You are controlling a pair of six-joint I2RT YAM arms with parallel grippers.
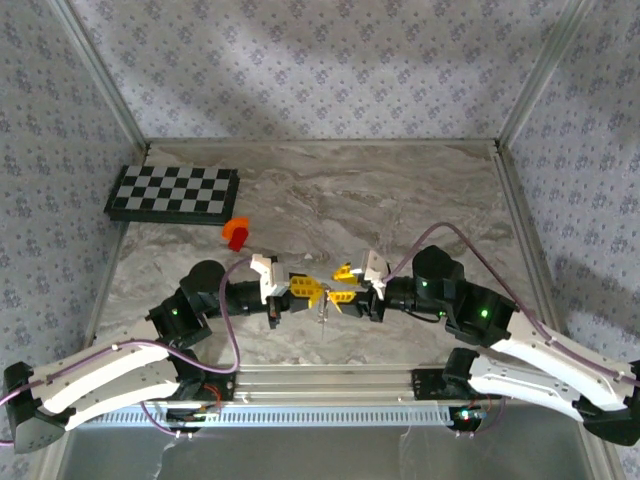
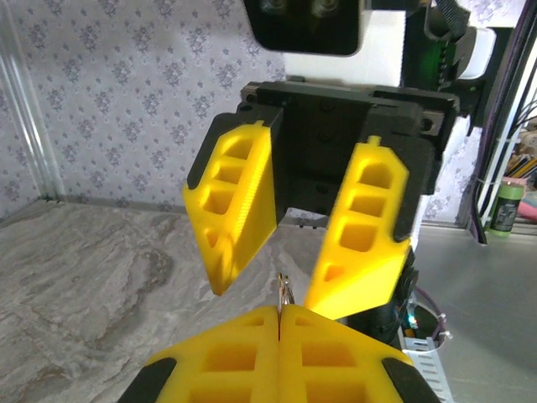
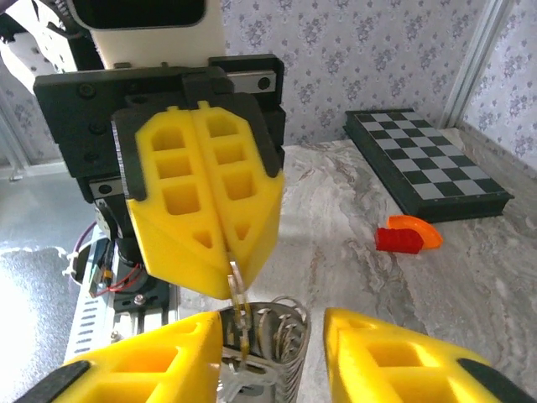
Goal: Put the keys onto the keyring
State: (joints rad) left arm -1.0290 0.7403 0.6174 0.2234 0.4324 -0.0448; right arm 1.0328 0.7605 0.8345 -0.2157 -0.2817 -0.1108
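Well inside table [image 1: 400, 190] edges: keyring [image 2: 286, 290]

Black-and-white checkerboard [image 1: 173, 193] lying flat, grey marble-patterned tabletop [image 1: 400, 190] beneath and right of it, grey floral-papered walls [image 1: 320, 70] behind it, metal corner post [image 1: 105, 78] just behind it, soft even light

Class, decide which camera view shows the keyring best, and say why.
Right wrist view: the keyring hangs close and sharp from the shut left end effector. The left wrist view shows a sliver of its loop above its own fingertips; the top view, a tiny glint.
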